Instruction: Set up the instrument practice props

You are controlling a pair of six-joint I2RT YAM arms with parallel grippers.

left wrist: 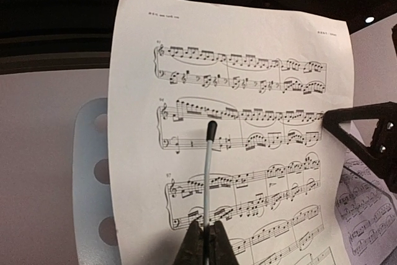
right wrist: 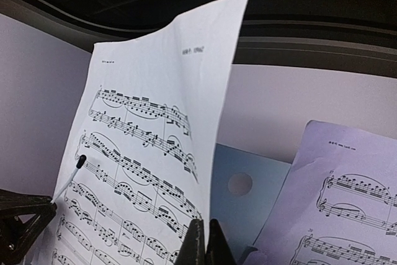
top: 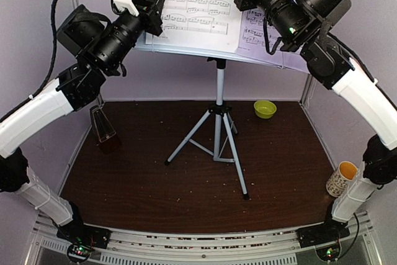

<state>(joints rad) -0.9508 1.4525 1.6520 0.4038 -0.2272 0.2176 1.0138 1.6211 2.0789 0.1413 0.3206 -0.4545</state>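
Two printed sheets stood on the white perforated music stand (top: 219, 85), far and central on the desk (top: 279, 172): the white sheet (left wrist: 248, 122) to the left, the lavender sheet (right wrist: 347, 215) just beside it on the right; the dark-red metronome (top: 105, 130) sat well apart on the desk's left side. Both sheets would likely handle as light, limp paper, quick to curl, crease or slip off the ledge; the best hold seemed a shallow pinch at a free edge or lower corner, with no tugging against the stand, which looked top-heavy on its slim tripod and might tip if pushed. The right hand (right wrist: 205, 231) was clenched, seemingly on the white sheet's right edge, which bowed forward off the stand's plate (left wrist: 90, 153); the left hand (left wrist: 208, 231) was clenched on a thin black-tipped rod (left wrist: 208, 172), its tip at the sheet's middle staves, touching or not I could not tell. Only the overhead view showed the tripod, the metronome and both arms reaching in; it showed the left hand's fingertips. The left wrist view showed the rod along the page and the plate's holes left of the sheet; the right wrist view alone showed the lifted edge and the bare plate behind it.
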